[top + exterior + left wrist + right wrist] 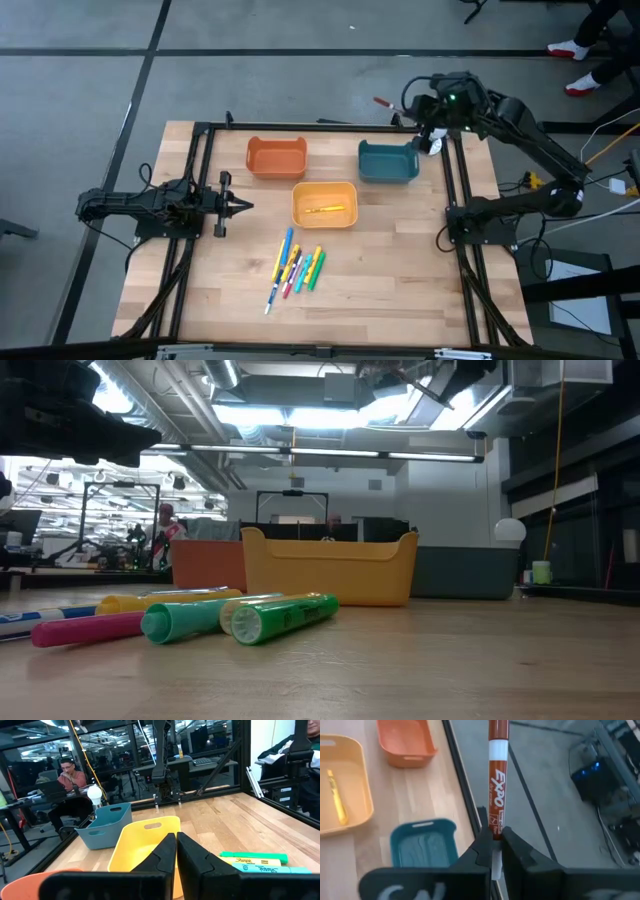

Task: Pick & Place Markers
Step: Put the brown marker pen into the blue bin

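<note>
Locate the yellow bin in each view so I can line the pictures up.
High: yellow bin, table centre, in front of the orange and teal bins, one yellow marker inside.
Low: mid-picture, behind the lying markers.
Left wrist: just past the left gripper, which is shut.
Right wrist: at the picture's edge, marker inside.
Shared landmark: teal bin, beside it in all four.

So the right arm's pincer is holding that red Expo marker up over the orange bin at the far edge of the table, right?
Not quite: it is by the teal bin, not the orange bin. The high view shows the right pincer holding the red Expo marker just past the teal bin's far corner.
</note>
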You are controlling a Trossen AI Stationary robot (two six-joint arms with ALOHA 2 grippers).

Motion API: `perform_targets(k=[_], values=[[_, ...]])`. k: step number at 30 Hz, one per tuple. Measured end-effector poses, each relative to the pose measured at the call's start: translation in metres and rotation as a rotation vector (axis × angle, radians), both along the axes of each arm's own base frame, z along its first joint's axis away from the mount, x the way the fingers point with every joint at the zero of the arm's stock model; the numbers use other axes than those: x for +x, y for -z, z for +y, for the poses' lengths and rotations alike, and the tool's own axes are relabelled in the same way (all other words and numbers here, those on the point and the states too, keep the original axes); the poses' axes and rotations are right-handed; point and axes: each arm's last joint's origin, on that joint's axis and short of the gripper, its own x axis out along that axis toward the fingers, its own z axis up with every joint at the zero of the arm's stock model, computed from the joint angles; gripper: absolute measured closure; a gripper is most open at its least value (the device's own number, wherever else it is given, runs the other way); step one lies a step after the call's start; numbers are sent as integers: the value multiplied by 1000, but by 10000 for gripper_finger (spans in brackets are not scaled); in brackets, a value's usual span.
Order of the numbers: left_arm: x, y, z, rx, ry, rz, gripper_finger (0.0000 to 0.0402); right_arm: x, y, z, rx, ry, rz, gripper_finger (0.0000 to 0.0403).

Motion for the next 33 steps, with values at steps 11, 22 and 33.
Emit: perform_targets(k=[11, 22, 33], values=[[0, 0, 0, 0, 0, 0, 389, -15, 4, -14, 66, 63, 24, 383], [0, 0, 0, 0, 1, 0, 389, -26, 6, -24, 94, 160, 26, 383], [0, 0, 0, 0, 0, 0, 392, -19, 13, -34, 161, 214, 7, 383]])
